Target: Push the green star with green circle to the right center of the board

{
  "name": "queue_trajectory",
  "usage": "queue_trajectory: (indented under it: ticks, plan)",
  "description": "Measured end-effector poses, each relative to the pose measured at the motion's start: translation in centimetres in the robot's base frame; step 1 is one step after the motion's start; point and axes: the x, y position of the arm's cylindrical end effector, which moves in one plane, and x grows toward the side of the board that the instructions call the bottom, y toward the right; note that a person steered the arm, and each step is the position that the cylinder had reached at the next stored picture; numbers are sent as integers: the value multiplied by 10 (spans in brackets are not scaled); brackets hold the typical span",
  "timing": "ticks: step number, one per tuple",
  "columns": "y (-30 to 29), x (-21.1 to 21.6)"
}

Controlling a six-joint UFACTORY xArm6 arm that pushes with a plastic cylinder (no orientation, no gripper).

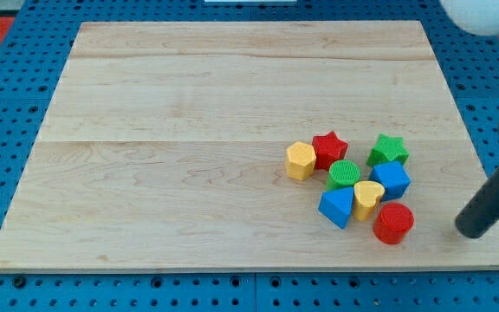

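Note:
The green star [388,149] lies right of centre on the wooden board [189,104], at the upper right of a cluster of blocks. The green circle [344,174] sits lower left of it, in the middle of the cluster, apart from the star. My tip [469,231] rests on the board near its right edge, below and right of the green star and right of the red cylinder [393,224]. It touches no block.
Around the green circle lie a red star [328,148], a yellow hexagon [301,160], a blue cube [391,179], a yellow heart [368,198] and a blue triangle [337,207]. The blue cube touches the green star's lower side. A blue pegboard [7,130] surrounds the board.

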Motion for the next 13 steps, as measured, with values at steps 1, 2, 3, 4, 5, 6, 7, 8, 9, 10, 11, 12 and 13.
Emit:
queue_trajectory:
  ticks: [1,2,3,4,5,6,7,8,9,10,11,12,13]
  plan:
    - [-41,12]
    - [-61,36]
    - [-76,39]
    - [-99,39]
    - [-149,39]
    - [-190,37]
    - [-230,33]
    - [-210,-11]
    - [-168,-50]
    - [-127,-63]
    - [-116,-74]
    - [-106,-77]
    - [-92,-77]
